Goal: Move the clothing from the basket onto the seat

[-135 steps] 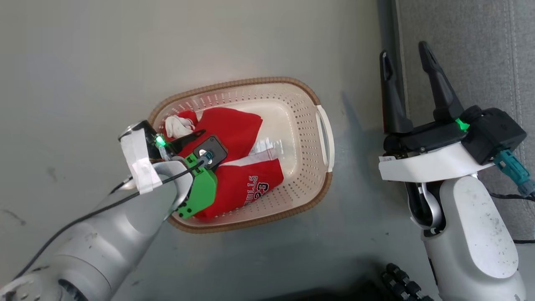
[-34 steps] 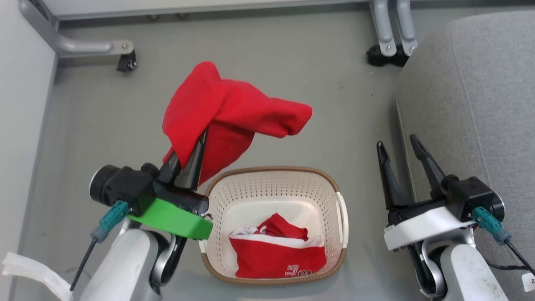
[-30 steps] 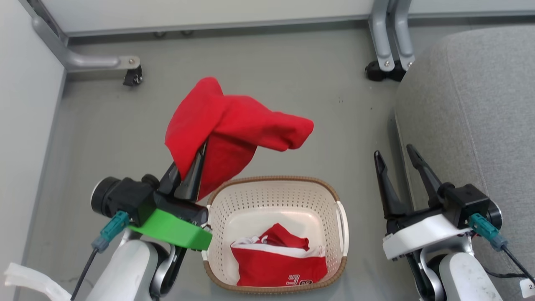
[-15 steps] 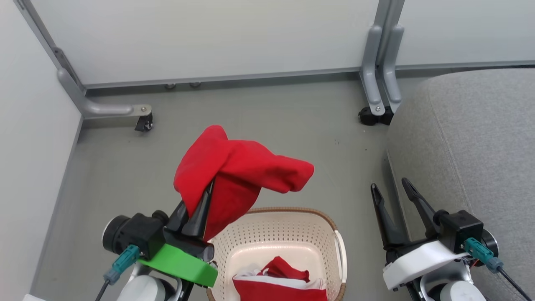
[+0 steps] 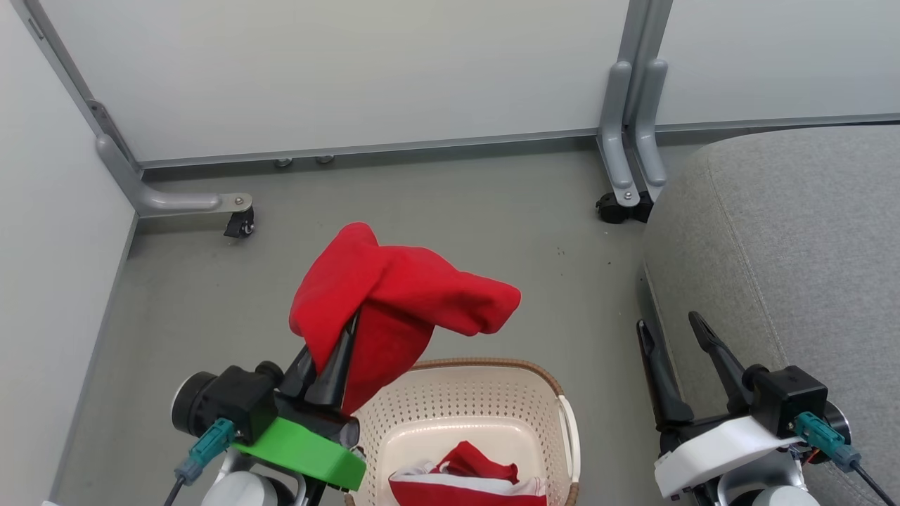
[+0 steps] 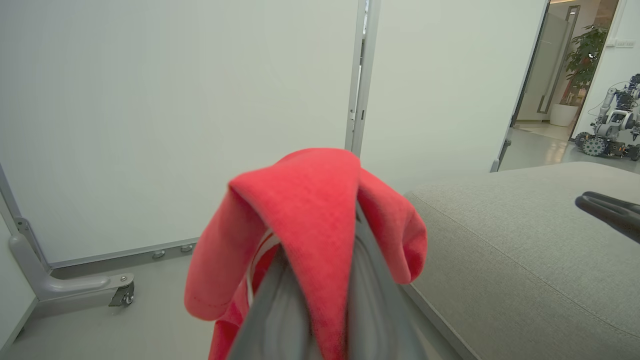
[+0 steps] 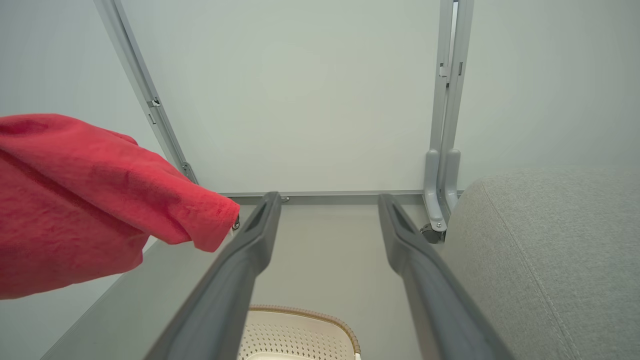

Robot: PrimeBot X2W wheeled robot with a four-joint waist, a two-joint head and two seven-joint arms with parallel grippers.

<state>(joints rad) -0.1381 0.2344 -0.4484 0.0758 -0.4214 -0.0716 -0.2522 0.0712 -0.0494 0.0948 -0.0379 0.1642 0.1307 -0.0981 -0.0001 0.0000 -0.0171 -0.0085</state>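
A plain red garment (image 5: 394,295) hangs draped over my left gripper (image 5: 349,329), which is shut on it and raised above the floor, over the basket's left far corner. From the left wrist the cloth (image 6: 310,210) covers the fingertips. The cream basket (image 5: 492,376) with a brown rim sits at the bottom of the head view and holds a second red garment with white trim (image 5: 467,478). The grey seat (image 5: 794,239) fills the right side. My right gripper (image 5: 671,325) stands open and empty beside the seat's edge, also seen as the right gripper (image 7: 327,197).
White partition walls close off the back and left. Their grey feet on casters (image 5: 239,221) (image 5: 622,204) stand on the grey floor. Through a doorway, the left wrist view shows another robot (image 6: 610,125) far off.
The head camera has tilted up, so the basket has slid toward the bottom edge. My left gripper lifted the red garment out of the basket and still holds it. The right gripper stays open.
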